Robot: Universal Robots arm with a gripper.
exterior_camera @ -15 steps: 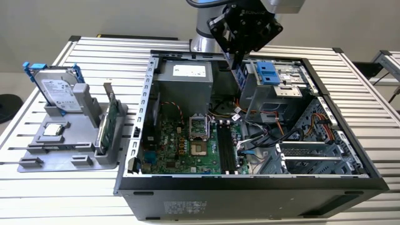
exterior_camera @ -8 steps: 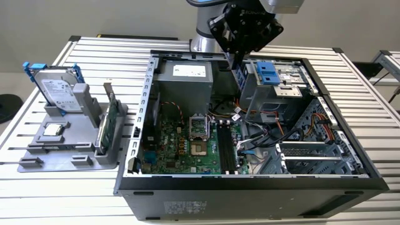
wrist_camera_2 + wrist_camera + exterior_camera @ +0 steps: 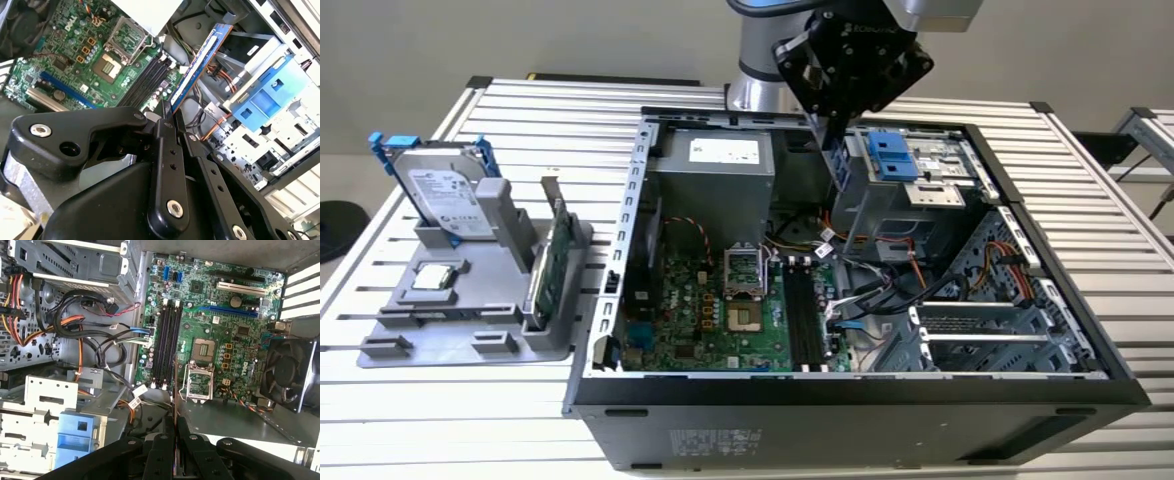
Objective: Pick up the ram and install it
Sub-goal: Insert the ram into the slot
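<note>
Overhead, the hand [image 3: 172,114] clamps the ram [image 3: 200,62], loose cables [image 3: 85,335] crowding the memory slots [image 3: 167,345] below.

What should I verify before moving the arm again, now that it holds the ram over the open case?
1. Grip: ok. The gripper is shut on one end of the ram.
2. Target: ok. The memory slots have nothing seated in them.
3. Alignment: ok in the first wrist view, where the ram's edge runs parallel to the slots. Which slot it is over: cannot tell.
4. Obstructions: ok. The cables lie beside the slots, not across them.
5. Latches: cannot tell whether the slot latches are open.
</note>
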